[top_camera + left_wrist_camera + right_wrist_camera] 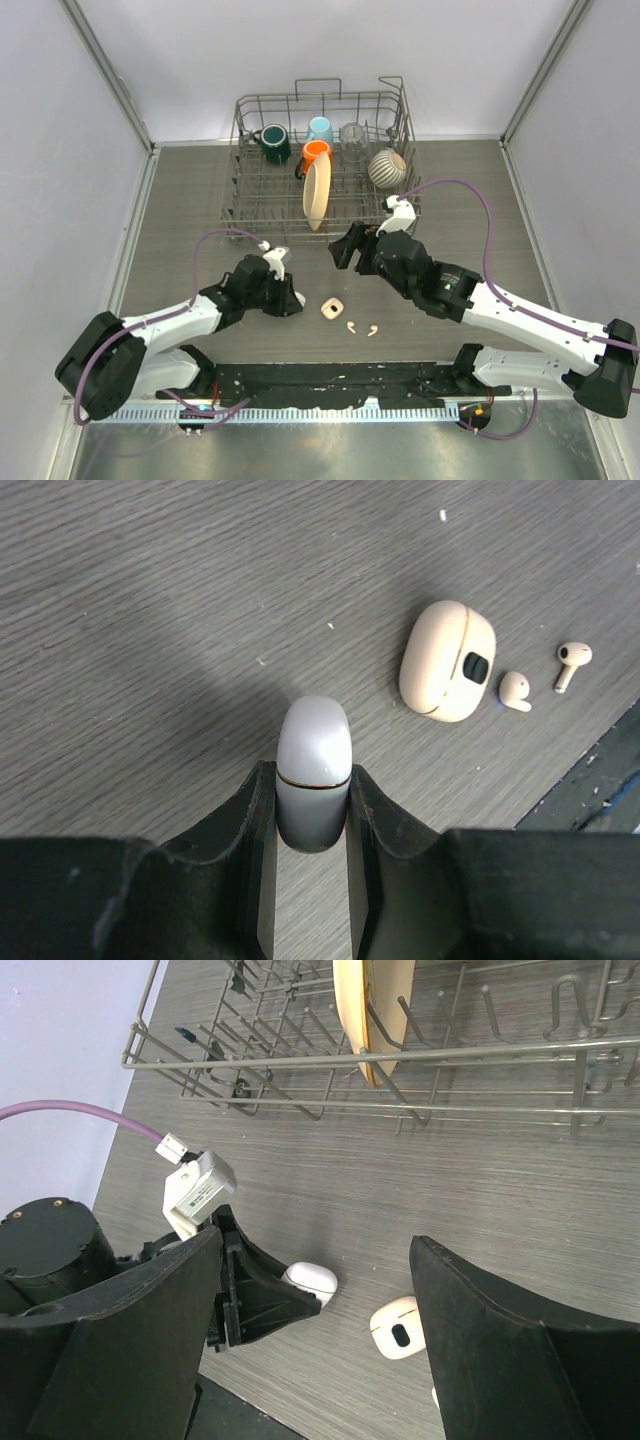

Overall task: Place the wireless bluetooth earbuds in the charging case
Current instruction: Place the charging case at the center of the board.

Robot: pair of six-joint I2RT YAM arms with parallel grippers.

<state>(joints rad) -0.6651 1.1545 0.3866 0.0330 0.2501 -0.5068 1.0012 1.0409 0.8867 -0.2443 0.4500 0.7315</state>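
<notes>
While lying loose on the wood-grain tbl, outside any case: first earbud just beside cream charging case, on its R side per top cam; second earbud a little further out on same side, short stem showing, apart from the first. Cream charging case itself flat on tbl, dark oval mark on upper face; lid open or closed – can't tell.

L of cream charging case, near but not touching: L gripper, fingers pinching white charging case by its sides. Rounded end poking out past the fingertips, thin seam line round the body, lid looking closed. Touching tbl or not – can't tell.

Beyond cream charging case, on side away from arm bases: R gripper, hovering, fingers spread wide w/ nothing gripped. In R wrist cam, both cases seen through that gap, lower down on tbl.

Further beyond cream charging case, toward back wall: wire dish rack holding dark green mug, lt blue mug, orange mug, clear glass, striped bowl and cream plate stood on edge. Purple cable looping off R arm, well to R of cream charging case.
</notes>
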